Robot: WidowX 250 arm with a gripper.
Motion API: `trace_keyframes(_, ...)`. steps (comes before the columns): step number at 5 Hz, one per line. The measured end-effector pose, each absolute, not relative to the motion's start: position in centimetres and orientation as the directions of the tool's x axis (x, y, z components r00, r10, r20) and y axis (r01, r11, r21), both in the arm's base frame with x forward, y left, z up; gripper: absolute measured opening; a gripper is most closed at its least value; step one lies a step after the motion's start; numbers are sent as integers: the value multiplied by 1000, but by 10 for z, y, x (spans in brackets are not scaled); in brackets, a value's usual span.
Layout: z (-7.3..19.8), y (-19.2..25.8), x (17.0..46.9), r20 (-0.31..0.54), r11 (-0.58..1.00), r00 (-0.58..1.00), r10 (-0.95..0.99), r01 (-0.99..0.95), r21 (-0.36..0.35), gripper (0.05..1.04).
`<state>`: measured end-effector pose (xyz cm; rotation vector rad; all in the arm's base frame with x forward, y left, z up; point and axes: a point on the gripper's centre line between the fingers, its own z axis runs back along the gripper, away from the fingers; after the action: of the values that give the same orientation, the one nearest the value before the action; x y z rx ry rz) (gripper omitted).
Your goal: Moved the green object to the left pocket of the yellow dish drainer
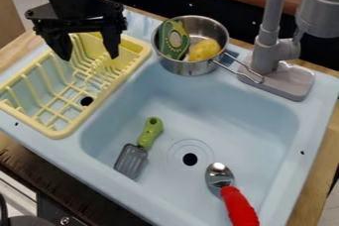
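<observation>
My gripper (89,55) hangs over the back part of the yellow dish drainer (63,132), its two fingers spread apart with nothing between them. A green object with a yellowish patch (174,41) leans upright inside the left side of a metal pot (189,68), to the right of the gripper. In the sink basin lies a spatula with a green handle (151,130), its grey blade pointing toward the lower left. The drainer stands on the sink's left ledge.
A yellow lemon-like object (204,50) sits in the pot, whose wire handle points right toward the grey faucet (266,46). A spoon with a red handle (238,205) lies at the front right of the blue sink (271,116).
</observation>
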<state>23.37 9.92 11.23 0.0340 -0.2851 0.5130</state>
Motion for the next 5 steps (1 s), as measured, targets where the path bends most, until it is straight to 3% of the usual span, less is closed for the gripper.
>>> trace_keyframes(3, 105, 87, 245, 257, 840, 806, 534, -541, -48, 999)
trace_keyframes(5, 130, 76, 275, 227, 784, 752, 618, -612, -106, 999)
